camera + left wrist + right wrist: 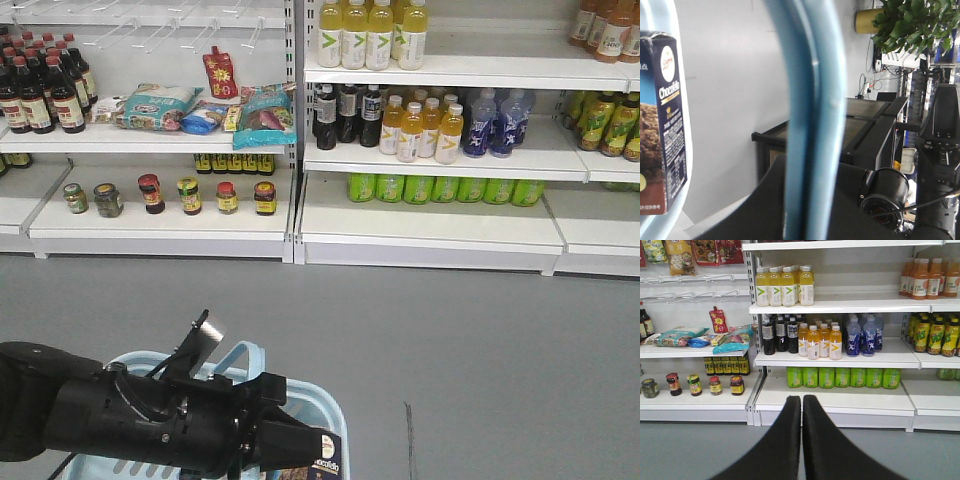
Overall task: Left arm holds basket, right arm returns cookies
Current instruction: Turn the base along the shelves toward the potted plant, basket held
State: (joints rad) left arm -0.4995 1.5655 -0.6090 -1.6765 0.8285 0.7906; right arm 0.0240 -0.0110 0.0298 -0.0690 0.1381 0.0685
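Observation:
The light blue basket (315, 392) hangs at the bottom left of the front view under my bulky black left arm (120, 415). My left gripper (807, 200) is shut on the basket's curved handle (810, 100), which runs between its dark fingers. The cookies (665, 125), a navy "Chocofello" box, stand upright inside the basket; one corner of the cookies (328, 462) shows beside the arm. My right gripper (801, 399) is shut with nothing in it. It points at the shelves from above the grey floor and is out of the front view.
White shelving (430, 225) spans the back with yellow drink bottles (785, 286), dark bottles, green cans (842, 377), jars (190, 195) and snack bags (155, 105). Grey floor (450, 350) lies between me and the shelves. Behind the basket stand a black frame (865, 125) and a plant (915, 22).

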